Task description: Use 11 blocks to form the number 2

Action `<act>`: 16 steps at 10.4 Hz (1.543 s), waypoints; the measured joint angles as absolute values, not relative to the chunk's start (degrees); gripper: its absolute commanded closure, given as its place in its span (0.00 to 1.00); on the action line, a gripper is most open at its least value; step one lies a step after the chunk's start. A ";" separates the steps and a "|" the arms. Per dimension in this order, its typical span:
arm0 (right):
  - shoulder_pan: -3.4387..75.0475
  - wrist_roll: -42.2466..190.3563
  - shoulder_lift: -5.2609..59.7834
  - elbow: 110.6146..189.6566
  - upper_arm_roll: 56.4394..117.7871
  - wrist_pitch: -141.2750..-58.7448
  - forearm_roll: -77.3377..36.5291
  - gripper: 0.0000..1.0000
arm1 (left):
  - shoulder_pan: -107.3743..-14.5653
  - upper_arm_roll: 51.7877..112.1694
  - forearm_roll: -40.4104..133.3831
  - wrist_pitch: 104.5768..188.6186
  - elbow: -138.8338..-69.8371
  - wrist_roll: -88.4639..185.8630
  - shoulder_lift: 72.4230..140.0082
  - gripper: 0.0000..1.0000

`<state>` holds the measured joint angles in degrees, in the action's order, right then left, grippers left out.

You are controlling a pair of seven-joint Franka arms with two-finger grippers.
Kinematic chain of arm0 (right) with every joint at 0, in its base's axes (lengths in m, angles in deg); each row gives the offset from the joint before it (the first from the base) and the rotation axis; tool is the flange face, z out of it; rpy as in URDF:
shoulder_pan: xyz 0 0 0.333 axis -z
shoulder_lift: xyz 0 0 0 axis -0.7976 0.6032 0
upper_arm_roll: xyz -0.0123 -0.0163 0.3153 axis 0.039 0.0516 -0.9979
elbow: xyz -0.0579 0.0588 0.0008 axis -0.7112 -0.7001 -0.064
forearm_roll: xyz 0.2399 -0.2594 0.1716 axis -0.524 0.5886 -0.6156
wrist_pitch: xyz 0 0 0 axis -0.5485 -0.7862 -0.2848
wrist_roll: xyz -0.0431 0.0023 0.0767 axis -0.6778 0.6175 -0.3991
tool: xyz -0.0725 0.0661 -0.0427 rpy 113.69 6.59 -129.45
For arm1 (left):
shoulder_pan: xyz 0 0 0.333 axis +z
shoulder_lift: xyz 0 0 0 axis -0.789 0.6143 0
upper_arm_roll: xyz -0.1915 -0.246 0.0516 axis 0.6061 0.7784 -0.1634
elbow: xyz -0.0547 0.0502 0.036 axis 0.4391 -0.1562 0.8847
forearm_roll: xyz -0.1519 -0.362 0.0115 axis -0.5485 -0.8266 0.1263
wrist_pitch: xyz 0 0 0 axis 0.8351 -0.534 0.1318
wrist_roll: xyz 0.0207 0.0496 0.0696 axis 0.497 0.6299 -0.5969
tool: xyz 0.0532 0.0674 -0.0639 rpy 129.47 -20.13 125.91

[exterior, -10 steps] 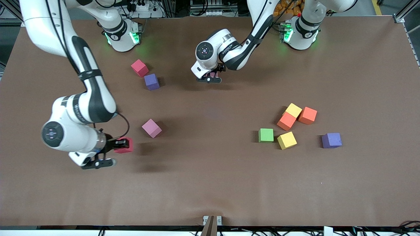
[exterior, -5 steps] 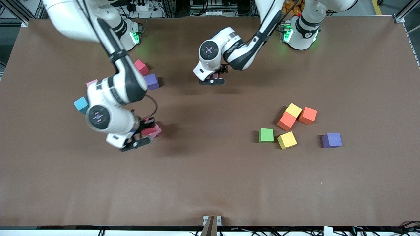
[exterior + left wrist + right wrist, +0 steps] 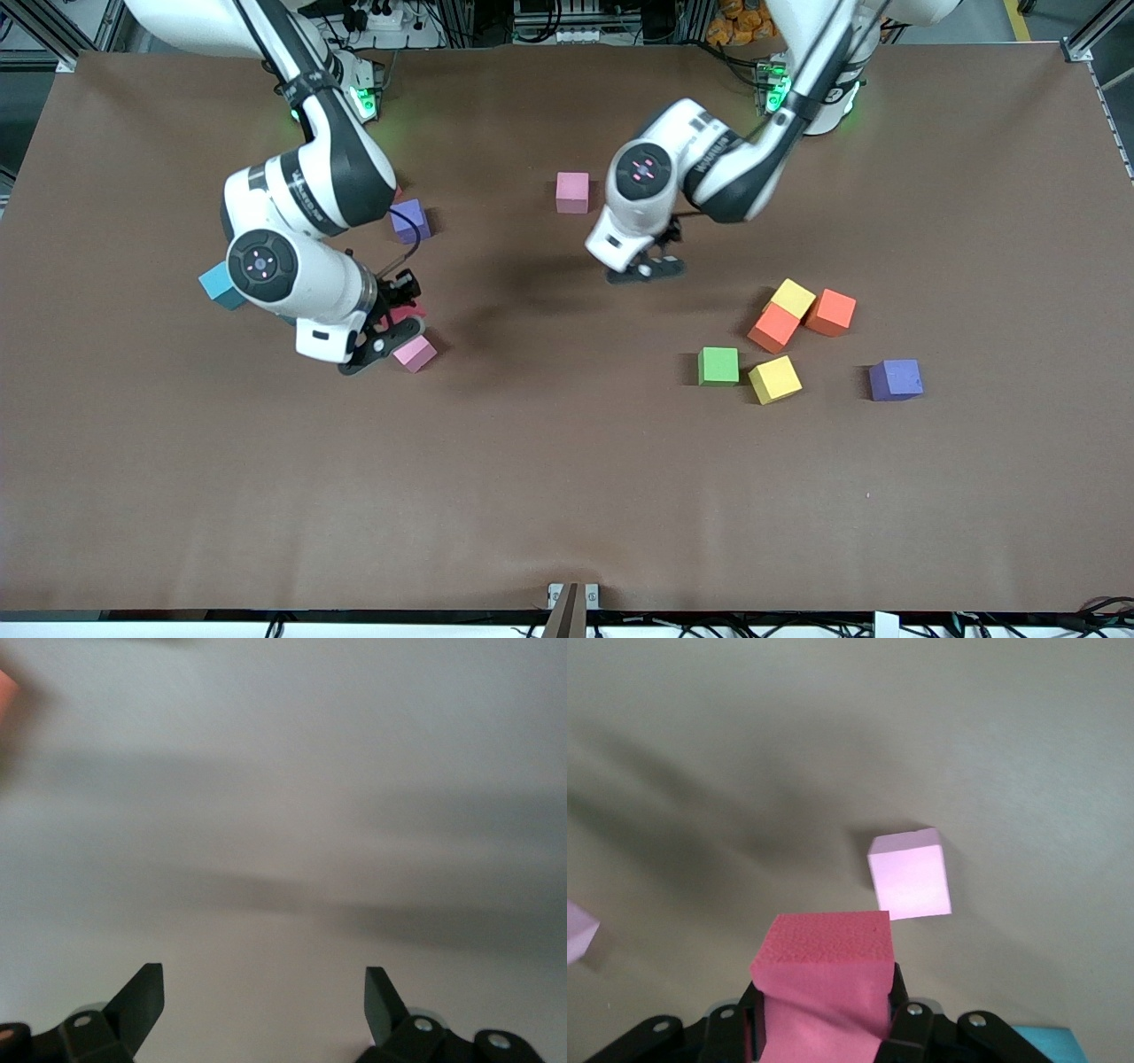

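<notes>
Blocks lie scattered on the brown desk point(image 3: 567, 496) in loose groups, with no digit laid out anywhere. The right gripper point(image 3: 390, 323) is clamped on a red block point(image 3: 824, 979) and hangs high above the desk near a pink block point(image 3: 415, 353) toward the right arm's end of the desk; in the right wrist view that pink block sits clear of the red one. A purple block point(image 3: 410, 220) lies farther from the front camera than this pair, and a light blue block point(image 3: 220, 285) peeks out beside the right arm's wrist. A second pink block point(image 3: 572, 192) sits alone near the middle, well apart from the rest. The left gripper point(image 3: 645, 268) hovers over bare desk near it, fingers point(image 3: 142, 1001) spread wide with nothing between them. Toward the left arm's end, a yellow block point(image 3: 793, 298) touches two orange blocks point(image 3: 773, 328), one on either side of it; nearer the camera sit a green block point(image 3: 718, 365) and another yellow block point(image 3: 774, 378) just beside each other, and a second purple block point(image 3: 896, 379) stands apart. The whole strip of desk along the camera's edge is open.
</notes>
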<state>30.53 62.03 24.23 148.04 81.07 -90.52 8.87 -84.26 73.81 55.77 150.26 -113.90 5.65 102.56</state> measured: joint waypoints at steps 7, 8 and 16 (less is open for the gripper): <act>16.68 49.00 18.48 158.31 76.27 -94.22 12.38 1.00 | -77.76 68.28 57.23 150.27 -109.95 19.17 102.58 0.00; 16.25 48.68 16.92 162.03 73.90 -97.03 12.72 1.00 | -77.66 67.31 57.23 150.29 -109.43 21.74 102.65 0.00; 4.36 48.56 15.60 176.95 71.88 -114.89 13.27 1.00 | -76.62 63.83 57.23 156.99 -107.39 36.11 107.50 0.00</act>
<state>4.36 48.56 15.60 176.95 71.88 -114.89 13.27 -76.62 63.83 57.23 156.99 -107.39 36.11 107.50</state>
